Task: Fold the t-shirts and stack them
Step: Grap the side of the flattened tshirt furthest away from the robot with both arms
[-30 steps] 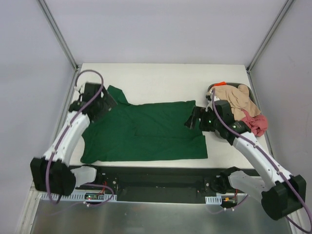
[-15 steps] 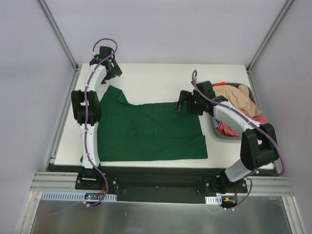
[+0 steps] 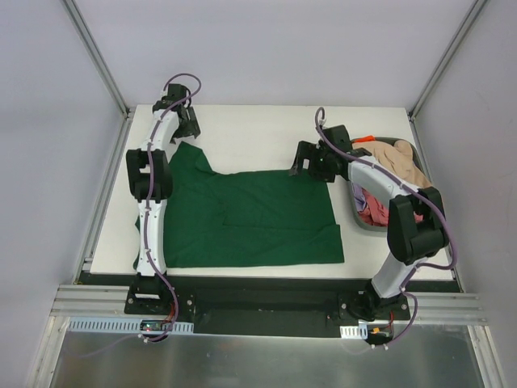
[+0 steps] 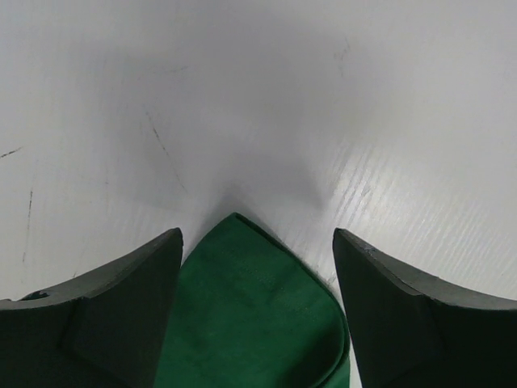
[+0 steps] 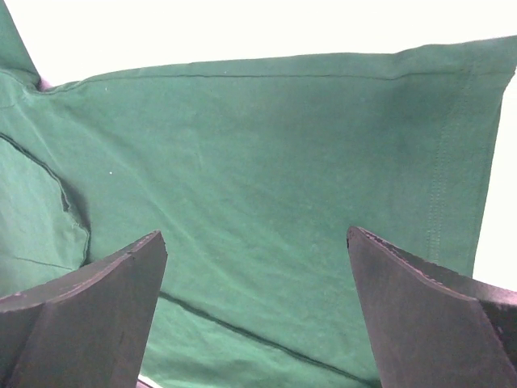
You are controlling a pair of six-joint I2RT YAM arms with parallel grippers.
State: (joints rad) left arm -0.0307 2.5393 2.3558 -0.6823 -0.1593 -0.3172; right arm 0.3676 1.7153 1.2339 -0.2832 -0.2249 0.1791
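The dark green t-shirt (image 3: 242, 214) lies spread flat on the white table (image 3: 258, 129). My left gripper (image 3: 182, 128) is open just beyond its far left sleeve. In the left wrist view the sleeve tip (image 4: 250, 307) lies between the open jaws of the left gripper (image 4: 257, 236), untouched. My right gripper (image 3: 301, 166) is open over the shirt's far right corner. In the right wrist view the right gripper (image 5: 257, 234) hovers with jaws wide above the green cloth (image 5: 258, 145). The beige shirt (image 3: 401, 162) and the pink-red shirt (image 3: 373, 212) lie in a basket.
The dark basket (image 3: 356, 207) stands at the table's right edge, with an orange bit (image 3: 365, 138) at its far rim. Metal frame posts rise at the far corners. The table's near edge meets the black arm rail (image 3: 258, 295).
Both arms have stretched out toward the far side. The left gripper went from the left sleeve area to the sleeve's far tip. The right gripper moved left and farther, to the shirt's far right corner.
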